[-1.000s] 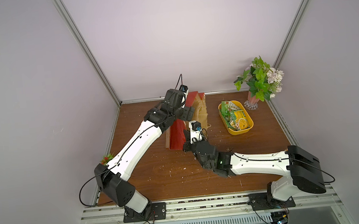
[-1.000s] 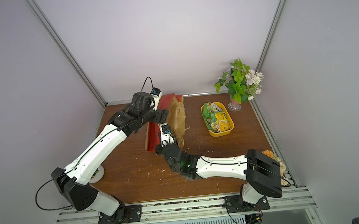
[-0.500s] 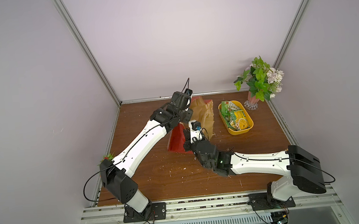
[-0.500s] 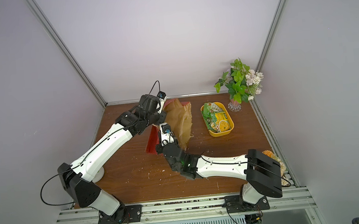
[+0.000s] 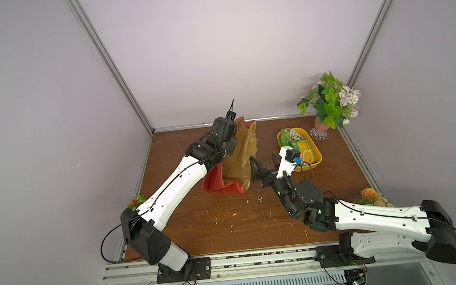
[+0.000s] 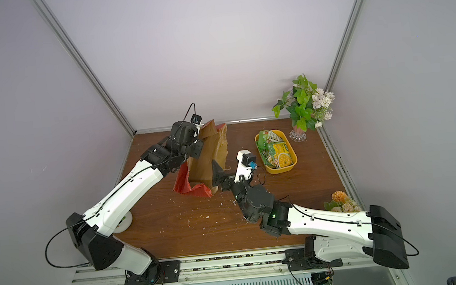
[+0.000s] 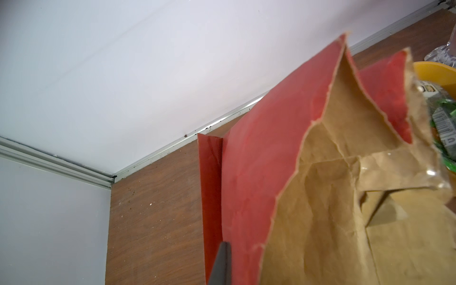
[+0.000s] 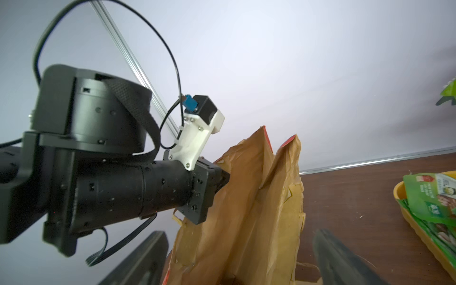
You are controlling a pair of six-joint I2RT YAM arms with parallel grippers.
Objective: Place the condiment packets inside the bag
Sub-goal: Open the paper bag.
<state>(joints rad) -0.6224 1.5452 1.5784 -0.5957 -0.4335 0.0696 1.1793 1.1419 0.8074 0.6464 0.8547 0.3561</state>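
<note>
The bag [image 5: 240, 153] stands tilted near the back of the table, red outside and brown inside, its mouth turned up [image 7: 333, 153]. My left gripper [image 7: 223, 245] is shut on the bag's upper red wall; in both top views its wrist [image 5: 228, 141] leans against the bag's left side. Just right of the bag's lower part, my right gripper [image 5: 264, 163] stands open, and the brown paper [image 8: 246, 209] shows between its fingers [image 8: 340, 261]. Whether they touch it I cannot tell. Several green and yellow condiment packets [image 5: 298, 142] lie in a yellow tub [image 5: 318, 159].
A vase of green and white flowers [image 5: 328, 105] stands in the back right corner, behind the tub. An orange flower bunch [image 5: 371, 195] sits at the right edge and a small plant [image 5: 136, 201] at the left edge. Paper crumbs [image 5: 259, 200] dot the wooden table.
My left gripper has shut on the bag's upper edge. My right gripper has let go, opened wide and drawn back to the right.
</note>
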